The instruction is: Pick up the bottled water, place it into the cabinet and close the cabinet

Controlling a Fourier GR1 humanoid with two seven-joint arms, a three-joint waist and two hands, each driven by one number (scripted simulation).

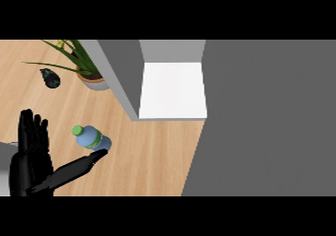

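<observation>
A single head view is given, looking steeply down onto the wooden desk (157,152) from above. The open cabinet (171,90) is seen toward the upper middle, its grey door (272,120) filling the right side. A potted plant (85,64) is framed at the upper left. One black hand (34,138) is cut by the lower left edge.

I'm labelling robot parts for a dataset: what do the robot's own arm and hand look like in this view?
Only the left robot hand shows: glossy black, with long slim segmented fingers and a thumb. A small patch of grey chair shows at the left edge. No cables or markings are visible.
</observation>
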